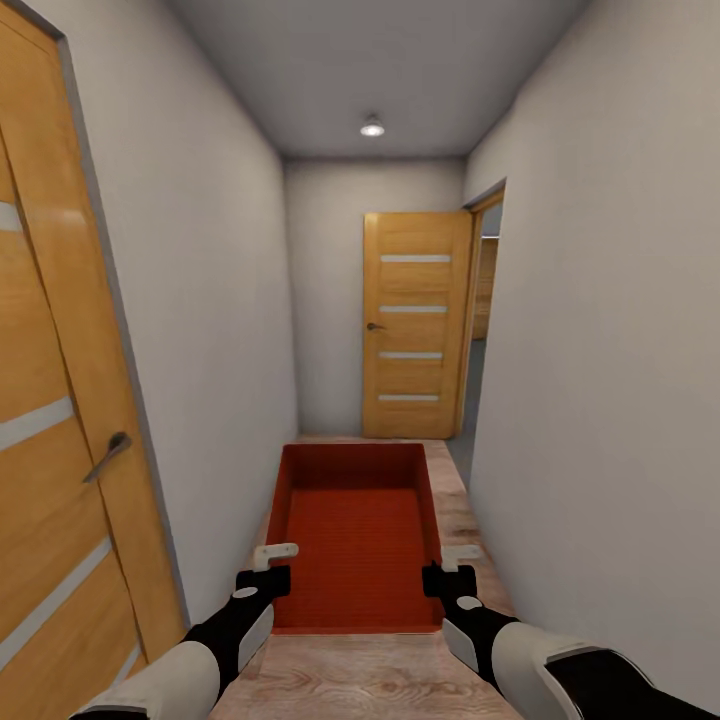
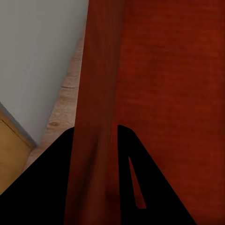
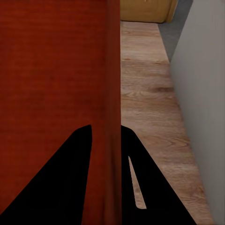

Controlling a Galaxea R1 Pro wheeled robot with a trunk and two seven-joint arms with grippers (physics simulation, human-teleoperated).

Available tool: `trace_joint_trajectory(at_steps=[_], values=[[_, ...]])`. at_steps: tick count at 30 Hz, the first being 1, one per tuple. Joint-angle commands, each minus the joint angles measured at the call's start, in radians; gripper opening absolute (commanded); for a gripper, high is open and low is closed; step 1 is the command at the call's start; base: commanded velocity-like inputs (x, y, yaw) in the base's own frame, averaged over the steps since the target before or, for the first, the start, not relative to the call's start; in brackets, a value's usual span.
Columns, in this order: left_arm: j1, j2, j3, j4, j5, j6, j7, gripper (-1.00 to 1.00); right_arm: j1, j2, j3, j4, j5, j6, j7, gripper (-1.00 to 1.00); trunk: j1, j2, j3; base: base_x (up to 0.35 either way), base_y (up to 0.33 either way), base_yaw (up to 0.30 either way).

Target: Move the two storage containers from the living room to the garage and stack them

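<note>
A red-orange open storage container (image 1: 355, 540) hangs level in front of me above a wood-plank hallway floor. My left gripper (image 1: 272, 572) is shut on its left side wall (image 2: 96, 117), one black finger (image 2: 42, 187) outside and one inside. On the opposite side wall (image 3: 111, 93), my right gripper (image 1: 440, 572) is shut the same way, with a finger (image 3: 140, 187) on the outer face. The container's inside is bare. The garage and its floor are out of view.
I am in a narrow hallway with pale walls. An orange-brown door (image 1: 50, 420) with a lever handle is close on the left. Another such door (image 1: 415, 325) stands at the far end, beside an open doorway (image 1: 480, 320) on the right with grey floor (image 3: 176, 23) beyond.
</note>
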Motion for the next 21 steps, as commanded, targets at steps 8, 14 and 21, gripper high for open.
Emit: trace_joint_trajectory(at_steps=[8,14,21], values=[[0.001,0.014,-0.003,0.003,0.007,-0.002,0.007,-1.00,-0.002,0.001,-0.039,-0.051,0.032,-0.001,0.009,-1.00,0.001,-0.001,0.000,0.321,0.000,0.000],[0.001,0.014,-0.003,0.003,0.007,-0.002,0.007,-1.00,-0.002,0.001,-0.039,-0.051,0.032,-0.001,0.009,-1.00,0.001,-0.001,0.000,0.321,0.000,0.000],[0.001,0.014,-0.003,0.003,0.007,-0.002,0.007,-1.00,-0.002,0.001,-0.039,-0.051,0.032,-0.001,0.009,-1.00,0.001,-0.001,0.000,0.321,0.000,0.000]])
